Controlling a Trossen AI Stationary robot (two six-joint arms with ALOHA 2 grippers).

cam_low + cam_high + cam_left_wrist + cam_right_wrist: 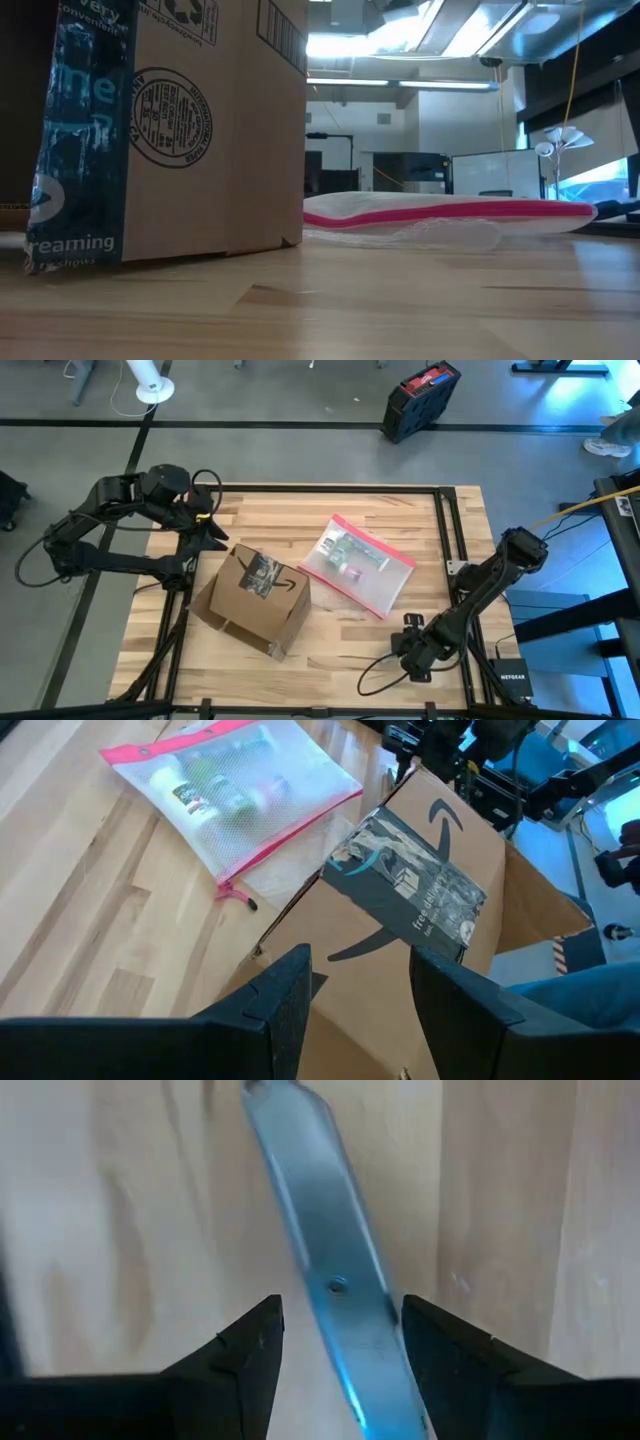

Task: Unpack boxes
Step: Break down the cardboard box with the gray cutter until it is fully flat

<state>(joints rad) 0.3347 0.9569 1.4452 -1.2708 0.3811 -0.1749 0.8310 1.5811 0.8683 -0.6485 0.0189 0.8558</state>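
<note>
Lying tipped on the wooden desk (270,510), the brown cardboard box (255,600) sat left of the desk's middle, its taped top with the black printed strip (262,575) facing up and toward the left arm, and its open flaps splayed toward the desk's near-left corner. The left end effector (213,532) hovered just beside the box's upper-left corner, fingers spread with nothing between them; in the left wrist view those dark fingers (290,995) framed the box (420,910) directly ahead, the tape strip (405,885) running diagonally away from them. The box therefore lay just in front of and slightly below the left end effector, its long axis angled from the left arm's side toward the desk's centre. The right end effector (418,650) was moving well apart at the desk's near-right edge, also spread and empty, looking down at a metal box cutter. A clear pouch (358,563) with a pink-red edge lay flat to the right of the box, near it but apart. The left arm was clearly the nearer one, so any next grasp on the box would probably fall to it.
</note>
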